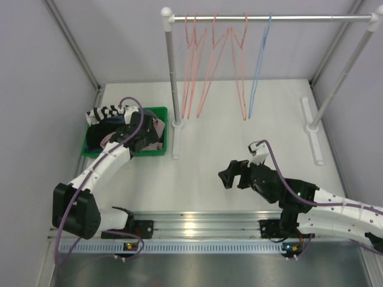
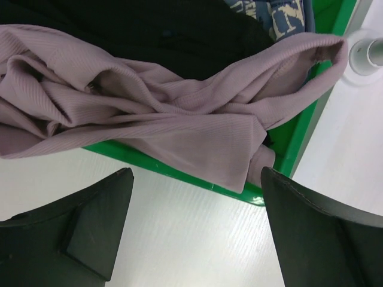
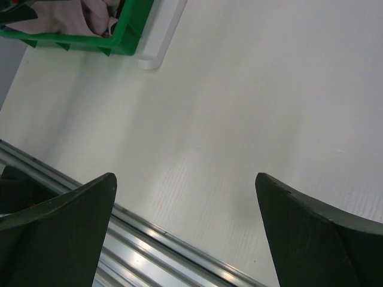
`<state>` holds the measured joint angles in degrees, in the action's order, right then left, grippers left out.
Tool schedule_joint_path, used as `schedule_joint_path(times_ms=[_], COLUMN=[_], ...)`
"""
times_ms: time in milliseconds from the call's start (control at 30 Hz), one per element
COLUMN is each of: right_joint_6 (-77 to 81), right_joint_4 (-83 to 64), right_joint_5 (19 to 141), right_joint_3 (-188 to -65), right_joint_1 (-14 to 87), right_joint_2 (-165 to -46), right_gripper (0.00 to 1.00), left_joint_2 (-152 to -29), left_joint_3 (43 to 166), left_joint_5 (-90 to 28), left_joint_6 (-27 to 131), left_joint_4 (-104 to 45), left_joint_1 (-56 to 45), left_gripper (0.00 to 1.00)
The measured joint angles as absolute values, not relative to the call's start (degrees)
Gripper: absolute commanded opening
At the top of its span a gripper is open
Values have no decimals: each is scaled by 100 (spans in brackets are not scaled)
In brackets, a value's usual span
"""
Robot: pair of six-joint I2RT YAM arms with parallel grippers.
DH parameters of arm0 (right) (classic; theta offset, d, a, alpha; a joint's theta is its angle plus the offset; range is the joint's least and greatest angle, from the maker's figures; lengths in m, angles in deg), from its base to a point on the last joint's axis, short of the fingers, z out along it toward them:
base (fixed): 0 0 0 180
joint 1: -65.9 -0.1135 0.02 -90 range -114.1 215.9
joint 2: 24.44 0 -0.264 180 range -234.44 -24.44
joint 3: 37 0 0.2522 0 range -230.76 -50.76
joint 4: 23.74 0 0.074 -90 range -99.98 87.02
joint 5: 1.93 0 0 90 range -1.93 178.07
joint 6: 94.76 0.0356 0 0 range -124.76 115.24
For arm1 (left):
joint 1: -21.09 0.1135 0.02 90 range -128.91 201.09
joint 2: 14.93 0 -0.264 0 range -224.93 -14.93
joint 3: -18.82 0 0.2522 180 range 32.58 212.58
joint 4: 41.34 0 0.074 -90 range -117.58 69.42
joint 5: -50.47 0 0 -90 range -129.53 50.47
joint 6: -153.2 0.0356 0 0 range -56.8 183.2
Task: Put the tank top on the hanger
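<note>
The mauve tank top (image 2: 179, 119) lies crumpled in the green bin (image 2: 197, 182), part of it draped over the near rim; it also shows in the top view (image 1: 157, 130). My left gripper (image 2: 197, 179) is open and empty, hovering just above the bin's near rim (image 1: 134, 140). The light-blue wire hanger (image 1: 258, 66) hangs on the rail at the back. My right gripper (image 1: 230, 173) is open and empty over the bare table mid-right, shown open in its wrist view (image 3: 185, 185).
Dark clothes (image 2: 149, 30) and a striped garment (image 1: 103, 112) share the green bin. Pink wire hangers (image 1: 209, 63) hang left of the blue one on the white rail (image 1: 269, 18). Rack posts and feet (image 1: 176, 128) (image 1: 311, 128) stand on the table.
</note>
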<state>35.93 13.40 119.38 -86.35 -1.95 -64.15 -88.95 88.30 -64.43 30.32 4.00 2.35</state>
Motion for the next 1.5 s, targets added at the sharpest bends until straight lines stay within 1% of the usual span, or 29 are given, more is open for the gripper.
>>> schedule_joint_path(times_ms=[133,167,233,267,300,333,367,433,467,533,667,800,1100,1300,1500], right_joint_6=[3595,3595,3597,3595,3597,3595,3597,3597,3597,3606,3637,3632,3543,3433,3366], right_joint_4=[1335,1327,1318,1318,1318,1316,1316,1313,1311,1309,1296,1252,1237,1233,1228], right_joint_5=[11828,11809,11785,11771,11769,11767,11765,11758,11750,11741,11730,11728,11739,11754,11782], right_joint_3=[-8633,-8633,-8633,-8633,-8633,-8633,-8633,-8633,-8633,-8633,-8633,-8633,-8810,-9096,-9234], right_joint_1=[-195,-195,-195,-195,-197,-195,-195,-195,-195,-197,-195,-197,-197,-197,-197], right_joint_2=[-6415,-6415,-6415,-6415,-6415,-6415,-6415,-6417,-6421,-6428,-6430,-6472,-6714,-6789,-6802], right_gripper=[99,100,100,100,100,100,100,100,100,100,100,100,100,100,100], left_joint_2=[-9105,-9175,-9271,-9293,-9315,-9334,-9350,-9376,-9389,-9398,-9341,-9076,-8047,-7662,-7358], left_joint_3=[8764,8719,8581,8511,8445,8393,8362,8345,8345,8345,8351,8622,10336,11160,11630], left_joint_5=[-6426,-6424,-6406,-6384,-6354,-6325,-6297,-6271,-6247,-6223,-6140,-6033,-5497,-4822,-3565], left_joint_6=[3003,3001,2964,2960,2929,2929,2927,2927,2951,3003,3172,3377,3908,4009,4081], left_joint_4=[96,17,-105,-151,-180,-204,-217,-256,-300,-354,-333,59,1005,1438,1726], left_joint_1=[318,338,373,392,423,454,473,495,502,500,510,513,526,526,519], left_gripper=[87,81,73,62,56,49,36,22,9,0,0,0,0,0,0])
